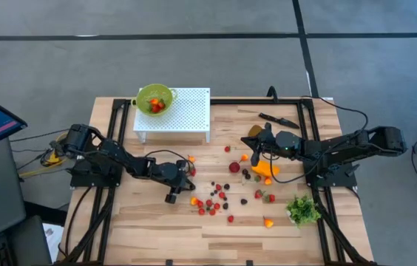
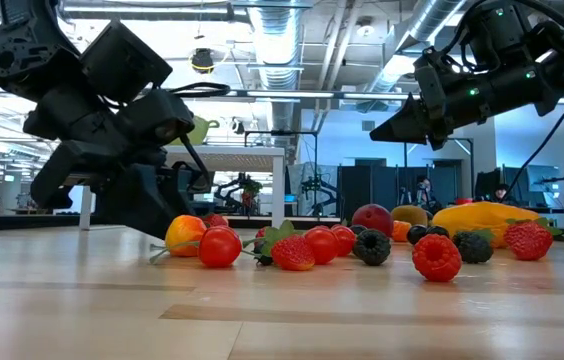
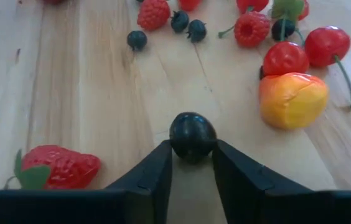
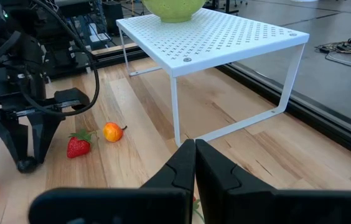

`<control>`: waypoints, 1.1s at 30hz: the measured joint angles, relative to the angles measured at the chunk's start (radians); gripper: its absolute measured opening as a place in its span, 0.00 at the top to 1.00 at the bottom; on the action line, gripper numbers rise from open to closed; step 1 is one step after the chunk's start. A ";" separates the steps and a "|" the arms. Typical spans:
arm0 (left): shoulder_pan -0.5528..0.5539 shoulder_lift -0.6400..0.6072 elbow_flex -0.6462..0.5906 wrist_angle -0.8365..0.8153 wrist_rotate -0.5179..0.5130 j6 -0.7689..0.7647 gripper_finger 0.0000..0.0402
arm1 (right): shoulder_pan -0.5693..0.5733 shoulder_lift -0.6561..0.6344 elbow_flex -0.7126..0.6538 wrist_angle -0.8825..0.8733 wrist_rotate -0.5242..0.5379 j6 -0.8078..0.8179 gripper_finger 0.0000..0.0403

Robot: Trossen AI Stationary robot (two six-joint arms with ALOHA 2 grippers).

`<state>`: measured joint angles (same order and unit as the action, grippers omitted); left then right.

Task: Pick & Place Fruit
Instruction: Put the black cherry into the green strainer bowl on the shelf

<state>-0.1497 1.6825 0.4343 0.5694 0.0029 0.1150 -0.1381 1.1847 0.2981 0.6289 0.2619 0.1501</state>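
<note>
A: We have the left gripper (image 3: 191,163) low on the wooden table (image 1: 157,229), its two fingers (image 3: 154,171) pinching a dark round berry (image 3: 192,135) between the tips. A strawberry (image 3: 58,167) lies just beside one finger, and a yellow-orange fruit (image 3: 292,99) with a red cherry (image 3: 285,58) touching it sits near the other.

B: And the rest of the fruit?

A: From above, the loose berries (image 1: 216,199) scatter at about three o'clock of that gripper, toward mid-table. The elongated orange fruit (image 1: 266,170) lies farther on, just under the right arm. A few pieces already sit in the green colander (image 1: 154,99) on the white perforated rack (image 1: 182,111), at twelve o'clock of the left gripper.

B: The right gripper?

A: The right gripper (image 4: 195,155) hangs above the table, fingers pressed together on nothing, facing the rack. A green leafy bunch (image 1: 303,210) sits at its five o'clock, near the table edge.

B: The kiwi?

A: We think a brownish oval (image 1: 253,131) shows beside the right wrist, but the arm partly covers it.
</note>
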 joint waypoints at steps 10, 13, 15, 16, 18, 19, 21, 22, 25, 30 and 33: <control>0.001 0.000 0.000 0.000 -0.003 0.000 0.86 | 0.000 0.000 0.000 0.000 0.000 0.000 0.99; 0.001 0.000 0.000 -0.001 -0.003 0.000 0.89 | 0.000 0.000 0.000 0.000 0.000 0.000 0.99; 0.001 0.000 0.000 -0.001 -0.003 0.001 0.93 | 0.000 0.000 0.000 0.000 0.000 0.000 0.99; 0.001 0.000 0.000 -0.002 -0.003 0.007 0.95 | 0.000 0.000 0.000 0.000 0.000 0.000 0.99; 0.001 0.000 0.000 -0.004 -0.003 0.009 0.99 | 0.000 0.000 0.000 0.000 0.000 0.000 0.99; 0.001 0.000 0.000 -0.004 -0.003 0.009 0.99 | 0.000 0.000 0.000 0.000 0.000 0.000 0.99; 0.001 0.000 0.000 -0.004 -0.003 0.010 0.99 | 0.000 0.000 0.000 0.000 0.000 0.000 0.99; 0.001 0.000 0.000 -0.005 -0.003 0.010 0.99 | 0.000 0.000 0.000 0.000 0.000 0.000 0.99; 0.001 0.000 0.000 -0.005 -0.002 0.011 1.00 | 0.000 0.000 0.000 0.000 0.000 0.000 0.99; 0.001 0.000 0.000 -0.005 -0.002 0.011 1.00 | 0.000 0.000 0.000 0.000 0.000 0.000 0.99; 0.001 0.000 0.000 -0.004 -0.002 0.011 1.00 | 0.000 0.000 0.000 0.000 0.000 0.000 0.99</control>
<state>-0.1482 1.6825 0.4343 0.5649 0.0006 0.1257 -0.1379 1.1846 0.2981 0.6289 0.2619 0.1501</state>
